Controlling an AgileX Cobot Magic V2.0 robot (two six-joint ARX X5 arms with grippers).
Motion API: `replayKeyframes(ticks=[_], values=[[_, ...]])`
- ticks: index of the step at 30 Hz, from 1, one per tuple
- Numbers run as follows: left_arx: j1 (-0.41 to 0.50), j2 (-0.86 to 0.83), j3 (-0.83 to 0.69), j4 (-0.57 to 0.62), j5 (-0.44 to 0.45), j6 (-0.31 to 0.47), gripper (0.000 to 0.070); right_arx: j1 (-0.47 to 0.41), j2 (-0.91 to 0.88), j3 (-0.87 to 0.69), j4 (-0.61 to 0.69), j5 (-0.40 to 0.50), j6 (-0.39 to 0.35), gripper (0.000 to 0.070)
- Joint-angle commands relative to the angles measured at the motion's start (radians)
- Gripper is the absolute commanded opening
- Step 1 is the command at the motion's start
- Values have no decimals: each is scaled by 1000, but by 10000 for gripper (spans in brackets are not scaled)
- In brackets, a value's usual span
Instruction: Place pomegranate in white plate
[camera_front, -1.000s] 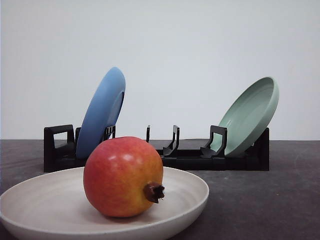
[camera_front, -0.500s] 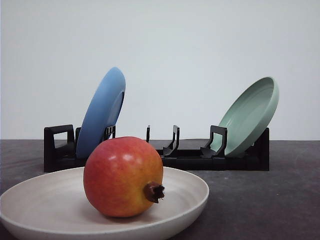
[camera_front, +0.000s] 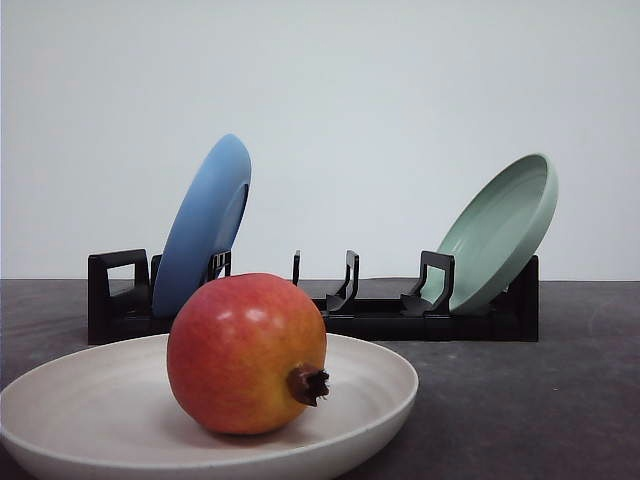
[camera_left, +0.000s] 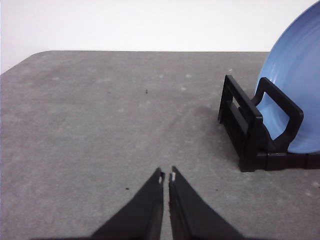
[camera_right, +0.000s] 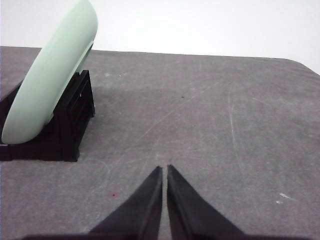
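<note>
Pomegranate (camera_front: 246, 352) sits inside the white plate (camera_front: 385, 385) at the front of the bench (camera_front: 530, 400), crown nub pointing to 3 o'clock; task looks done. Left claw (camera_left: 166, 176) pinched together, holding nothing, black rack (camera_left: 252, 131) with blue plate (camera_left: 298, 92) at its 2 o'clock. Right claw (camera_right: 164, 170) likewise pinched, empty, green plate (camera_right: 52, 75) at 10 o'clock. Risk: round fruit could roll if the plate gets bumped.

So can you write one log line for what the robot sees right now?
pomegranate: resting in white plate | left gripper: shut, empty | right gripper: shut, empty | blue plate, green plate: leaning in black rack
</note>
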Motion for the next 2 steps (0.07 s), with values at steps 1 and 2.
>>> replayKeyframes(ticks=[1, 2], values=[[1, 0, -9, -6, 2, 14, 0, 0, -1, -4, 10, 0, -5, 10], [1, 0, -9, -7, 2, 14, 0, 0, -1, -4, 10, 0, -5, 10]])
